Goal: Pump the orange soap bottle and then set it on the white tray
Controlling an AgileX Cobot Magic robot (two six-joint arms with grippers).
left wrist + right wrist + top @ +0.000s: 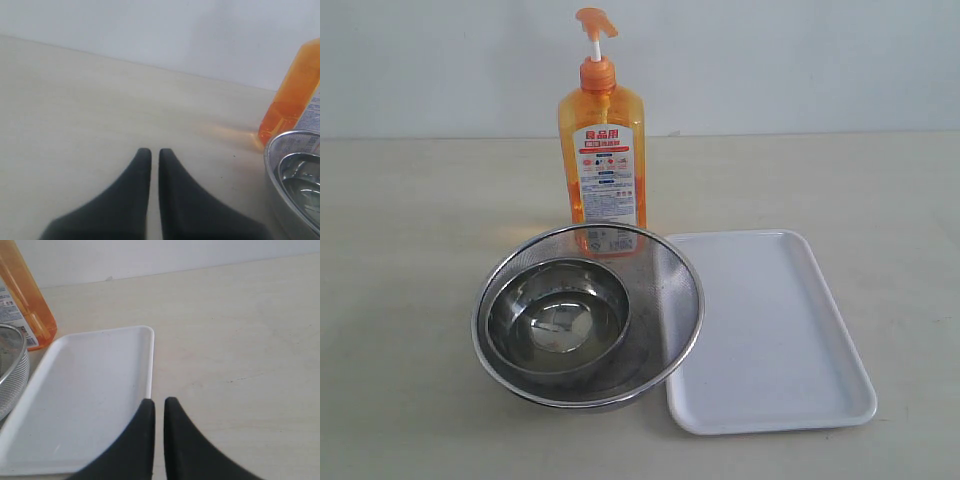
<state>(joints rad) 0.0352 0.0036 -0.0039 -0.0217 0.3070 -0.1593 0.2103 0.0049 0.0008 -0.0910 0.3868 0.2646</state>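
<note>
The orange soap bottle [602,150] stands upright at the back of the table, pump head up, just behind the steel bowls. The white tray [770,330] lies flat to the right of the bowls with nothing on it. Neither gripper shows in the exterior view. My left gripper [150,152] is shut with nothing between its fingers, over bare table well short of the bottle [295,95]. My right gripper [159,402] is shut and holds nothing, hovering at the tray's long edge [150,365]; the bottle [25,300] stands beyond the tray's far corner.
A steel mesh strainer [665,290] with a smaller steel bowl [558,318] inside it sits in front of the bottle, touching the tray's left edge. The strainer's rim also shows in the wrist views [280,145] [10,365]. A pale wall backs the table.
</note>
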